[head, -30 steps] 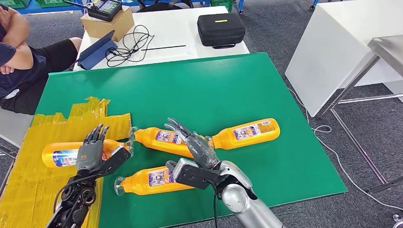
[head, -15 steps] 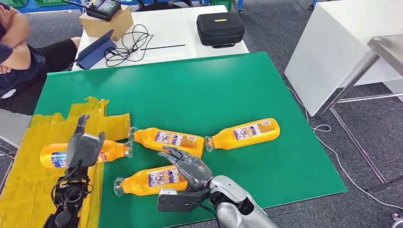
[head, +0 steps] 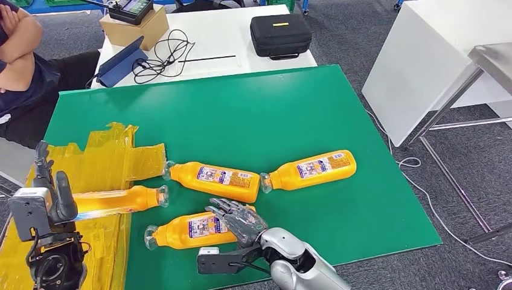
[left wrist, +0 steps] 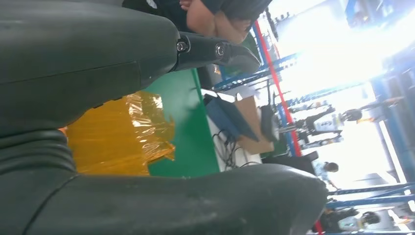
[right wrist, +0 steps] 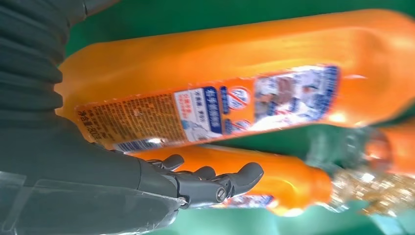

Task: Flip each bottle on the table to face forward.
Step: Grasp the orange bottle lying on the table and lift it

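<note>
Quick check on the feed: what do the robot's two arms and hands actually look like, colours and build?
The right arm is smooth silver metal with a black bracket at the wrist; the right hand has dark grey jointed fingers. The left hand is dark grey beside a grey box-shaped module, with black cabled mechanics below. Wrist views show grey ribbed covers.

Four orange plastic bottles lie on their sides on the green rectangular table (head: pixel 253 115). The far-right bottle (head: pixel 311 168) lies with its cap just beside the base of the middle bottle (head: pixel 212 179). The nearest bottle (head: pixel 192 229) lies in front of the middle one. The leftmost bottle (head: pixel 121 199) rests on the crinkled yellow plastic sheet (head: pixel 115 154) at the table's left edge. Behind stands a white table (head: pixel 211 42) bearing a black zip case (head: pixel 281 36), a coiled black cable (head: pixel 160 57) and a cardboard box (head: pixel 136 29).
</note>
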